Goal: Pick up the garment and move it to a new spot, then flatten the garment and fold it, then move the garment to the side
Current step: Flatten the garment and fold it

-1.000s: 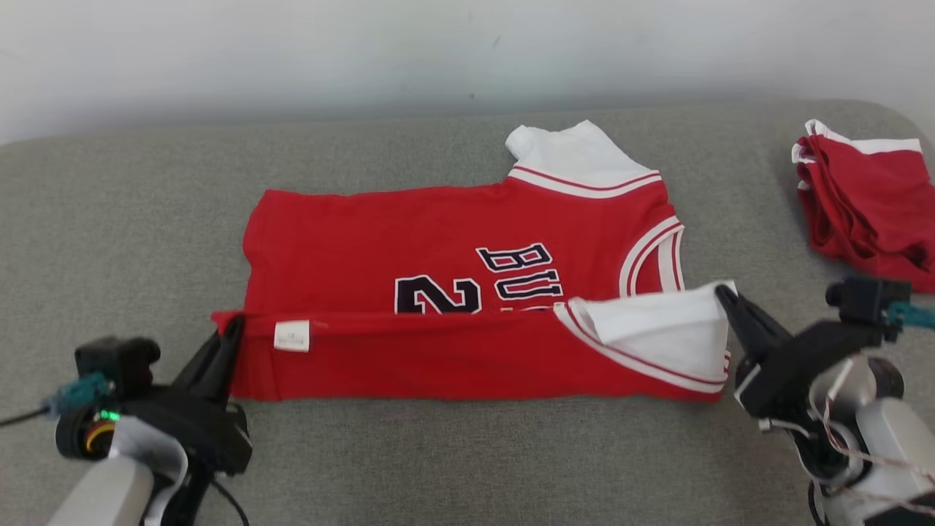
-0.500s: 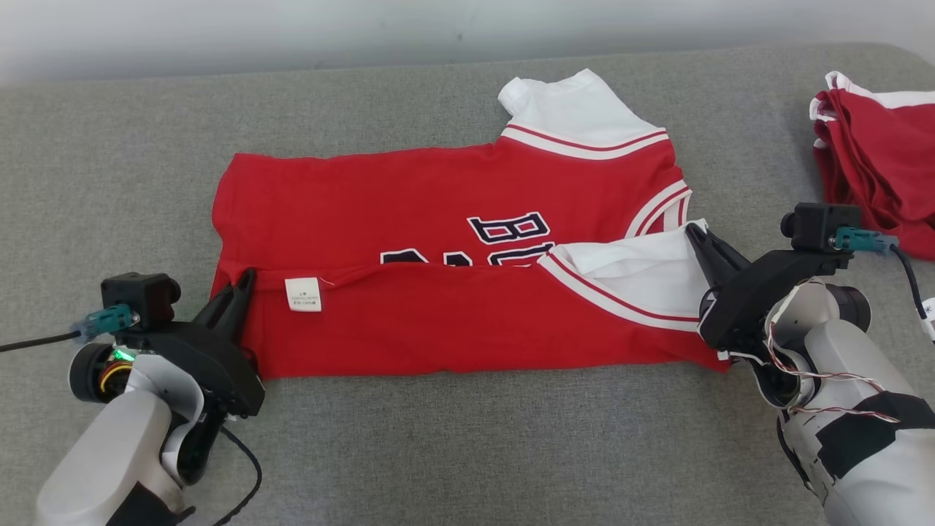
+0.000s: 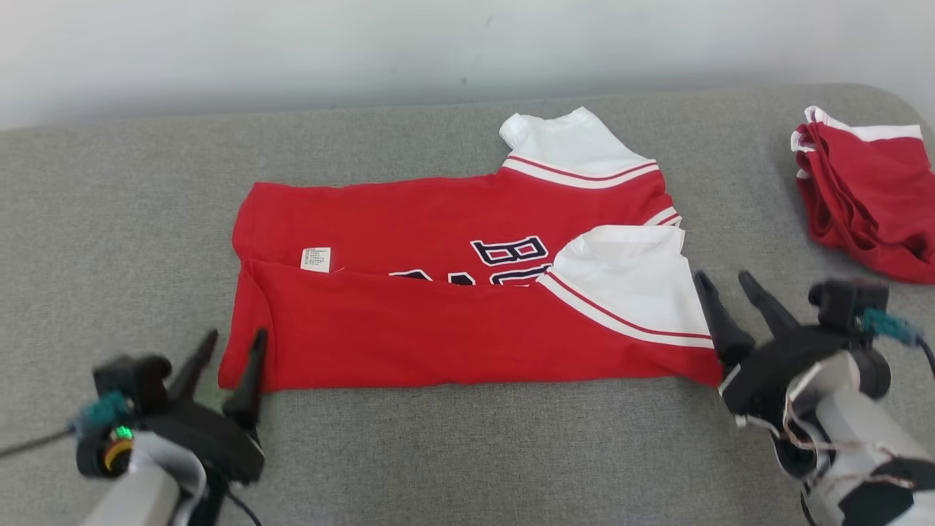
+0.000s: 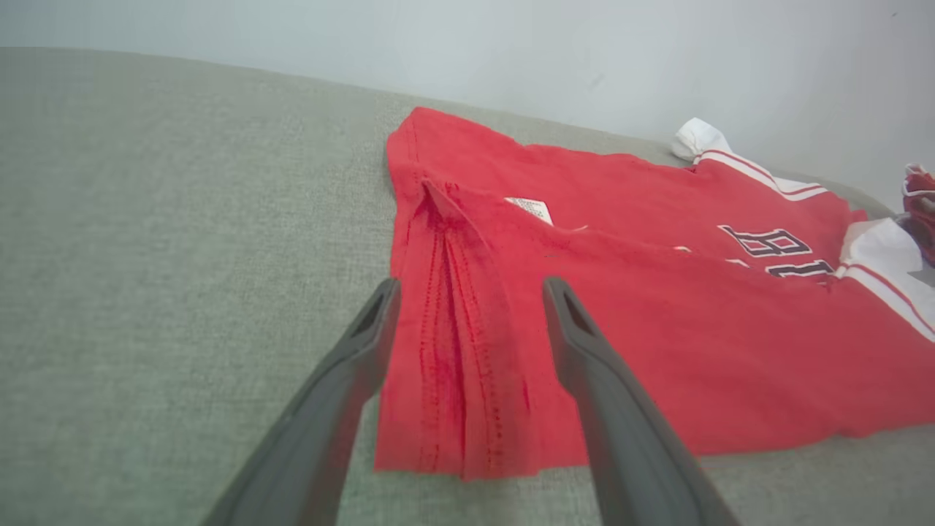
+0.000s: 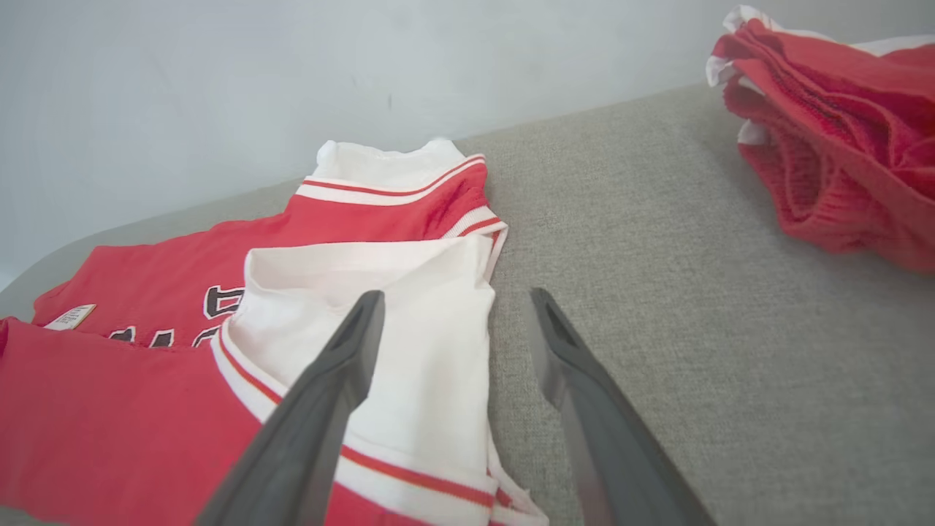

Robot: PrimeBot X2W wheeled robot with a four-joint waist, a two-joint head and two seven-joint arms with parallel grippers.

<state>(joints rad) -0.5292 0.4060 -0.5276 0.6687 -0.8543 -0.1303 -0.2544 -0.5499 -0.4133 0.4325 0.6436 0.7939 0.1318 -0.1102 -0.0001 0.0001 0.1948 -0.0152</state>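
Black left claw (image 3: 237, 336) agape, perhaps against jersey (image 3: 409, 336).

A red short-sleeved jersey of soft knit cloth (image 3: 438, 219) with white sleeves and striped trim lies flat in the middle of the head view, hem at the left and neck end at the right. Its lower long edge is folded up over the front, half covering the dark lettering (image 3: 511, 252). The folded-over white sleeve (image 3: 628, 285) rests on top at centre right. The other sleeve (image 3: 566, 142) juts toward the top. A small white label (image 3: 315, 258) shows near the fold's left end.
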